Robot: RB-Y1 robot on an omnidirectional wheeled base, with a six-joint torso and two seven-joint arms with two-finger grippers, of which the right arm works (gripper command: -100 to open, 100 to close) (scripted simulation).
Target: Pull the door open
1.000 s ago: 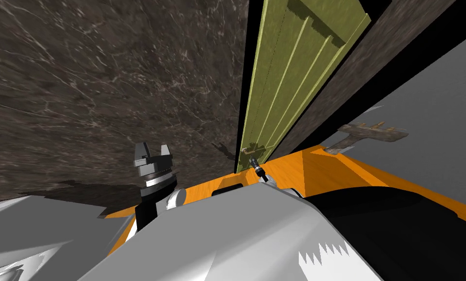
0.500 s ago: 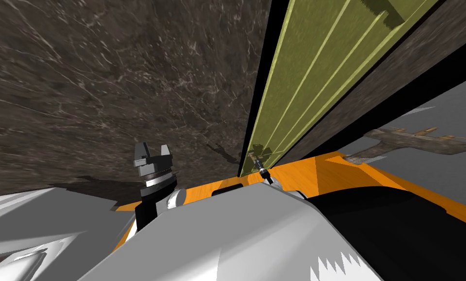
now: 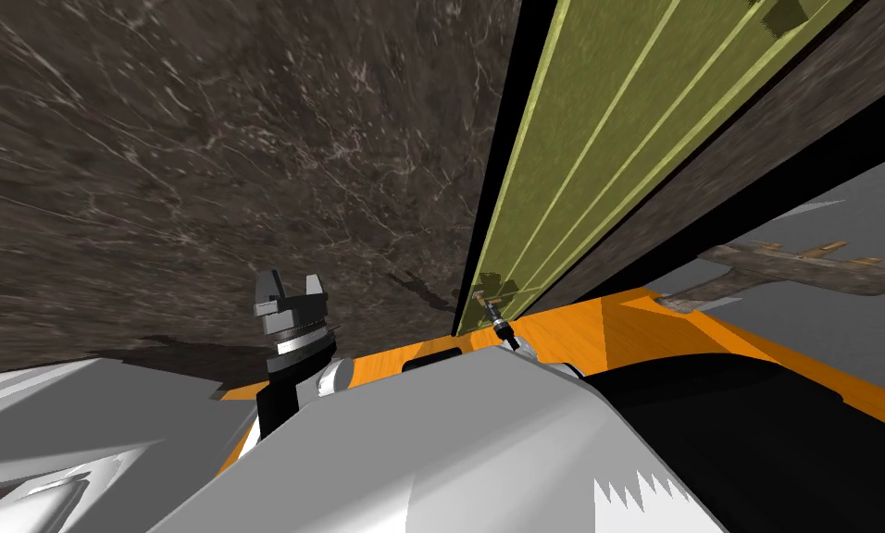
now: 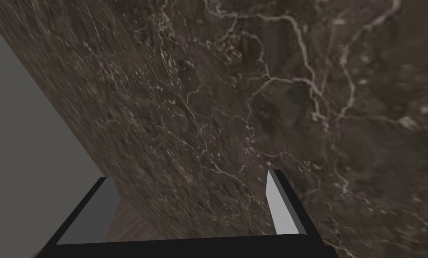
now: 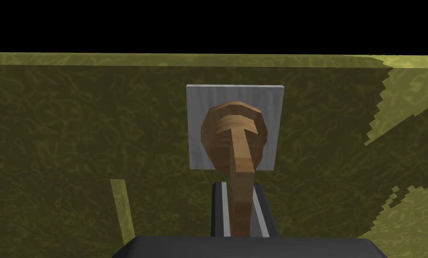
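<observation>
The olive-green door [image 3: 579, 167] with long raised ribs stands ahead to the right, still closed. In the right wrist view its wooden lever handle [image 5: 238, 148] sits on a grey square plate [image 5: 199, 134]. My right gripper [image 5: 241, 212] is shut on the lever, one finger pressing each side. In the head view that gripper [image 3: 492, 316] is small, at the door's lower edge by the handle [image 3: 480, 297]. My left gripper [image 3: 290, 292] is raised in front of the dark marble wall, its fingers [image 4: 278, 206] open with nothing between them.
A dark veined marble wall [image 3: 200, 167] stands to the left of the door, with a black area [image 3: 498, 185] along the door's free edge. The floor [image 3: 635, 333] is orange. A brown wooden object [image 3: 788, 266] lies to the right on a grey surface.
The whole head view has shifted, so I have moved nearer the door. My right gripper stays at the handle. The left arm has not moved.
</observation>
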